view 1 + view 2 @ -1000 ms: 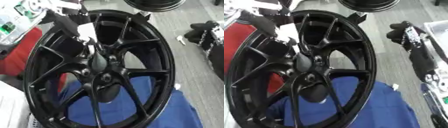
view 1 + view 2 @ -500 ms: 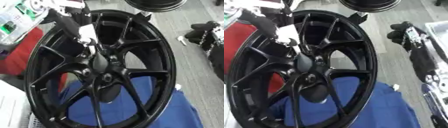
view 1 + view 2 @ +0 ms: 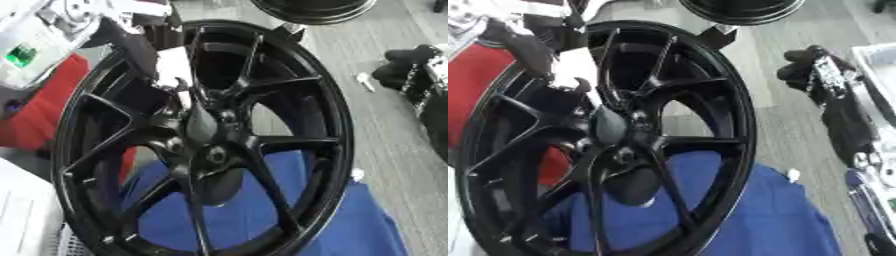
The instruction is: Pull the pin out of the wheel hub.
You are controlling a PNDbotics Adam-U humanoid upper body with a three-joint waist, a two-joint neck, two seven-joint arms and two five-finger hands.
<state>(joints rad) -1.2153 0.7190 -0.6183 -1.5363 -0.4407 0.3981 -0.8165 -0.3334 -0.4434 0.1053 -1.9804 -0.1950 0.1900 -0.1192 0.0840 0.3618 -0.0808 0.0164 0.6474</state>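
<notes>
Since earlier frame: left hand [image 3: 162, 62] still near hub of black multi-spoke alloy wheel [image 3: 289, 115]. Fingers curled around pale object, identity unclear. Right hand [image 3: 807, 70] idle, state indeterminate. Risk: slip off; flat-lying wheel shifting.

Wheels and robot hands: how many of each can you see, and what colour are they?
Black wheels: 2, the big wheel with spokes in front and part of another wheel at the top edge.
Black robot hands: 2, the left hand up at the big wheel's spokes and the right hand off to the side.
Total: 4.
</notes>
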